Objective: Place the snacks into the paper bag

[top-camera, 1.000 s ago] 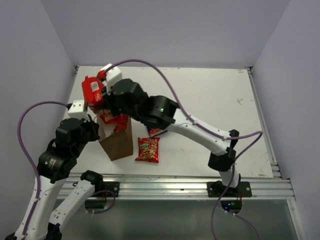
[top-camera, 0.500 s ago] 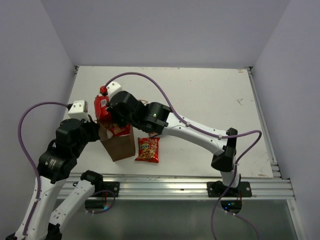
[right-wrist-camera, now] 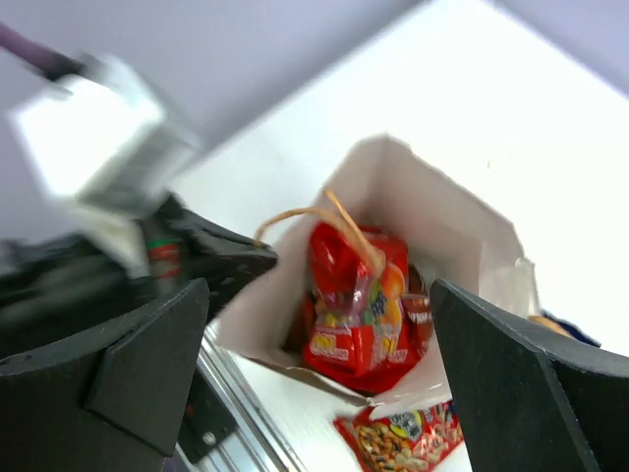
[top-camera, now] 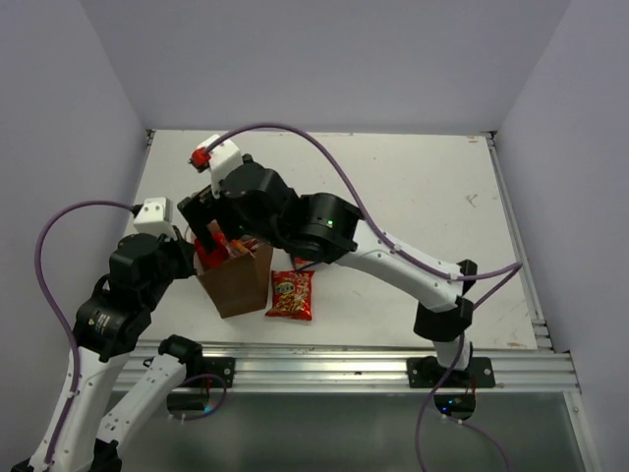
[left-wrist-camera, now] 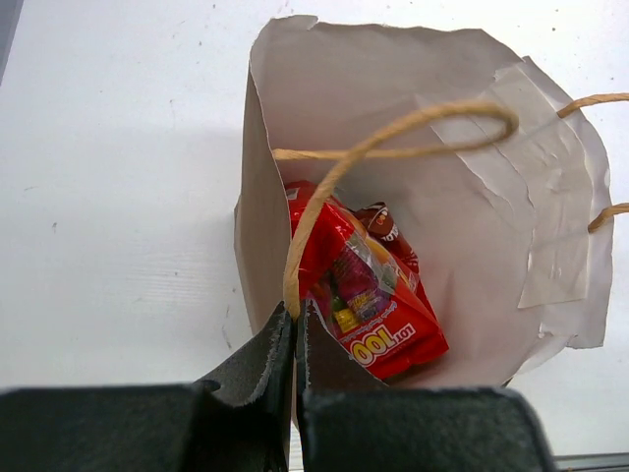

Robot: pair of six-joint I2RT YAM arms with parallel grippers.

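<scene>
R gripper (right-wrist-camera: 319,295) is spreading wide, having just dropped the red candy pkt (left-wrist-camera: 364,305), now lying inside the paper bag (left-wrist-camera: 393,118), w/ L gripper (left-wrist-camera: 297,324) pinching its rim at 9 o'clock, so the red-yellow pkt (top-camera: 291,295) at 3 o'clock is prob waiting next.

Multicoloured candy print is shown on the flat red shiny packet (left-wrist-camera: 366,300); the rectangular kraft paper bag (top-camera: 236,287) is coloured plain brown.

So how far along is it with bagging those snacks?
Done: the red candy-print packet lies inside the paper bag, alongside another red packet. In hand: left gripper pinches the bag's rim; right gripper hangs open above, empty. Left: the small red-yellow packet and the blue packet beside the bag.
</scene>
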